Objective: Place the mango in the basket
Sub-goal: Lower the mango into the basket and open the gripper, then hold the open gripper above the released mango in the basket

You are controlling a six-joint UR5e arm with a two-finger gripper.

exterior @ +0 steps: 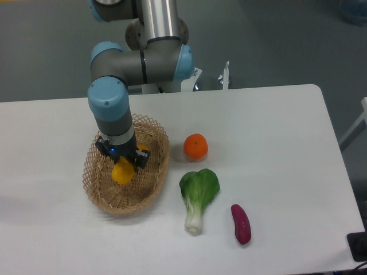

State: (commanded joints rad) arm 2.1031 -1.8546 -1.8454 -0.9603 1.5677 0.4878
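The mango (123, 171) is a yellow-orange fruit, seen inside the oval tan wicker basket (153, 172) at the left of the table. My gripper (123, 162) is down inside the basket, right over the mango, with its black fingers on either side of the fruit. The gripper body hides the mango's upper part, so I cannot tell if the fingers still press on it or if the mango rests on the basket's bottom.
A round orange (195, 146) lies just right of the basket. A green bok choy (198, 193) lies below it, and a purple eggplant-like vegetable (241, 223) lies further right. The table's right edge (338, 154) is far off.
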